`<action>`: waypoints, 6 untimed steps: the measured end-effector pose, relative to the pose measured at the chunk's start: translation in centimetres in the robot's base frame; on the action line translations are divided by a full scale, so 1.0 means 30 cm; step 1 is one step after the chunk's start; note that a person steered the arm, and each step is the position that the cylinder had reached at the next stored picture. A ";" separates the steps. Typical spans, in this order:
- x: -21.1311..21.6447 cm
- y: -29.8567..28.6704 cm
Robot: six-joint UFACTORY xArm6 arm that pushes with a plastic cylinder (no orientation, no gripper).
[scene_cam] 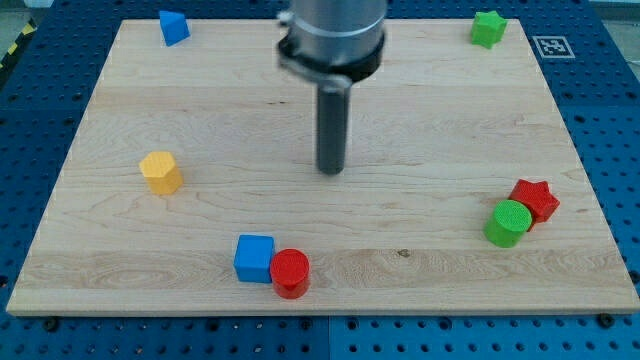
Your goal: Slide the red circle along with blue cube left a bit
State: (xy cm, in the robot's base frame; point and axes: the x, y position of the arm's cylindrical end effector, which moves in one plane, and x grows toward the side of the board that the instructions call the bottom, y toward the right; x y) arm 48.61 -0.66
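The red circle [291,272] is a short red cylinder near the board's bottom edge, left of centre. The blue cube [254,258] sits right beside it on its left, and the two touch. My tip [331,171] is the lower end of a dark rod at the board's middle, well above the pair in the view and a little to their right, touching no block.
A yellow hexagon block [160,172] lies at the view's left. A blue block [173,27] is at the top left and a green star [488,28] at the top right. A green cylinder [508,222] touches a red star [534,199] at the right. The wooden board [420,130] ends in a blue pegboard surround.
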 end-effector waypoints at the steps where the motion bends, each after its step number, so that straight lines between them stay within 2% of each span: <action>1: 0.183 0.013; 3: 0.435 0.126; 4: 0.443 0.120; 6: 0.441 -0.153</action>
